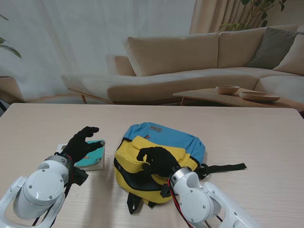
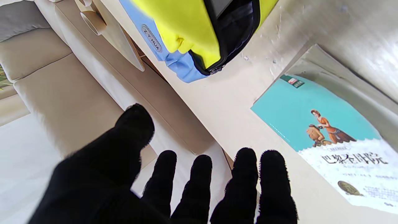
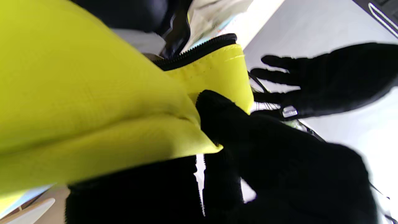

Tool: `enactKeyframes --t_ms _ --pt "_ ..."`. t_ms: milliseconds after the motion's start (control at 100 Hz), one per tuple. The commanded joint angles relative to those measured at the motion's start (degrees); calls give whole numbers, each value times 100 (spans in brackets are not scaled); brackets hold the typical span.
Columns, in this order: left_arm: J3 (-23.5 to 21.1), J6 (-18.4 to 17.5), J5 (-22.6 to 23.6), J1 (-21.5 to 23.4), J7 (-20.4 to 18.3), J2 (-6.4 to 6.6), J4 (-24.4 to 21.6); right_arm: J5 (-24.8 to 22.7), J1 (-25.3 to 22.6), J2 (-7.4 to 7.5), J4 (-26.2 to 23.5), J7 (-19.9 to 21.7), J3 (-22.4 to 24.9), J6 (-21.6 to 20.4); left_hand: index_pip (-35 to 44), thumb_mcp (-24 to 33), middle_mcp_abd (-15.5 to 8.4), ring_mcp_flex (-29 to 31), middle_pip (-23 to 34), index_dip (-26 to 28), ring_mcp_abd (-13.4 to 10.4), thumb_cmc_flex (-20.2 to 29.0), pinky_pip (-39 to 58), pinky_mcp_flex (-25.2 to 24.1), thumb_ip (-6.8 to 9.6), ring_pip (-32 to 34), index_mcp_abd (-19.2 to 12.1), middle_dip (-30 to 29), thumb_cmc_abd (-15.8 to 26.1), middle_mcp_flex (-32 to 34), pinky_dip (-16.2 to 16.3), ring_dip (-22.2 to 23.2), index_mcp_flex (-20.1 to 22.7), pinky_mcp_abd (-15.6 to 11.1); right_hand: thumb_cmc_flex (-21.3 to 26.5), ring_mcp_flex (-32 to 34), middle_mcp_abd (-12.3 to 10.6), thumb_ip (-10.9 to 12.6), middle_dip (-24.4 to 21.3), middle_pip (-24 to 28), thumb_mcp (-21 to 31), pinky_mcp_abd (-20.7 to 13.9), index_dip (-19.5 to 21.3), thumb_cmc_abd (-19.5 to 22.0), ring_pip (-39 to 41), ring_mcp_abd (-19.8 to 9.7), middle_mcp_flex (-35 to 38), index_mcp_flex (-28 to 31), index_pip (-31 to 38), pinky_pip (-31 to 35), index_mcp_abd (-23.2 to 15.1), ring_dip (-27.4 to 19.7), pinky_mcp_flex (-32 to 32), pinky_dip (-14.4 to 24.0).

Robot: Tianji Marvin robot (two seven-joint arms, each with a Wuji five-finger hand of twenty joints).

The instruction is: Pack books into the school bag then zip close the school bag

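Note:
A yellow and blue school bag (image 1: 156,156) lies in the middle of the table, its black zipper mouth gaping toward the robot's left. My right hand (image 1: 159,161) is shut on the bag's yellow flap (image 3: 93,102), pinching it and holding it lifted. A teal and white book (image 1: 92,159) lies flat just left of the bag; the left wrist view shows its cover (image 2: 329,137). My left hand (image 1: 81,145) hovers over the book, open, with fingers (image 2: 199,186) spread and holding nothing. That hand (image 3: 320,81) also shows in the right wrist view beyond the flap.
The bag's black straps (image 1: 223,167) trail to the right across the wooden table (image 1: 266,142). A beige sofa (image 1: 190,61) and a low side table with bowls (image 1: 237,95) stand beyond the table's far edge.

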Motion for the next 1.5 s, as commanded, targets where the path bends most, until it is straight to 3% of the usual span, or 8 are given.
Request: enactKeyframes --t_ms 0,180,330,400,550,770,1040,1490 --pt "-17 -33 45 20 -121 11 -37 -24 -33 -13 113 143 -89 -34 69 -148 -112 -28 -70 87 -157 -50 -167 -98 257 -149 -137 3 95 159 44 64 -119 -174 639 -68 -50 401 -159 -97 115 -57 -34 757 -91 189 -12 360 764 272 -819 32 -43 19" --pt "11 -196 304 20 -207 53 -12 -224 47 42 325 272 -249 -65 81 -145 -125 -29 -91 92 -164 -66 -208 -105 260 -173 -147 3 95 161 70 73 -120 -173 521 -517 6 237 -538 -587 246 103 -932 320 -880 275 -263 90 422 -144 -769 -173 -411 18" --pt "8 -332 497 35 -309 92 27 -446 71 185 313 723 -248 -178 104 -147 -157 -93 -123 104 -213 -90 -302 -178 260 -244 -199 -5 109 160 75 54 -128 -201 -944 -1802 -211 279 -1036 -1263 731 252 -2198 -364 -2248 -12 -1418 -1145 -32 -1087 -491 -519 -1567 63" --pt "-12 -446 596 43 -378 116 60 -565 47 269 207 998 -194 -229 132 -158 -194 -146 -129 119 -250 -98 -373 -227 261 -307 -261 -5 113 173 71 32 -118 -218 -1808 -2585 -354 694 -1268 -1422 9 256 -2300 333 -2905 -147 -2297 -1771 -769 -1624 9 -555 -2276 43" --pt "-69 -816 959 50 -536 176 157 -718 -108 327 -71 1134 21 -388 209 -202 -281 -184 -139 165 -303 -142 -492 -271 265 -400 -432 -2 131 230 84 2 -95 -227 -2304 -3384 -405 465 -1702 -1780 -1362 187 -2932 614 -3912 -328 -3201 -2542 -1593 -2433 407 -874 -3147 -204" --pt "-256 -1375 1556 74 -925 290 290 -691 -346 249 -369 780 328 -486 231 -287 -500 -324 -195 210 -407 -243 -693 -363 272 -599 -704 3 194 246 128 -62 21 -230 -2350 -3842 -413 586 -2052 -2583 -1891 1 -3493 943 -5100 -490 -3484 -2655 -2014 -3504 494 -1423 -3833 -797" --pt "-558 -1895 2457 26 -1147 367 566 -688 -440 161 -457 397 496 -473 199 -544 -743 -542 -270 379 -661 -217 -1624 -444 315 -991 -945 49 282 103 244 -150 -149 -333 -2351 -4412 -495 674 -2314 -3254 -1417 -542 -3829 997 -6109 -816 -3799 -2727 -2294 -4727 425 -1932 -4607 -1551" --pt "-829 -2375 3882 -644 -1613 510 1579 -457 -511 127 -473 342 752 -498 242 -447 -872 -328 -190 481 -701 -398 -2042 -339 313 -987 -1218 95 267 346 483 -65 9 -324 -2317 -4485 -481 695 -2326 -3305 -1173 -652 -3898 974 -6240 -880 -3836 -2671 -2260 -4911 526 -2009 -4653 -1714"
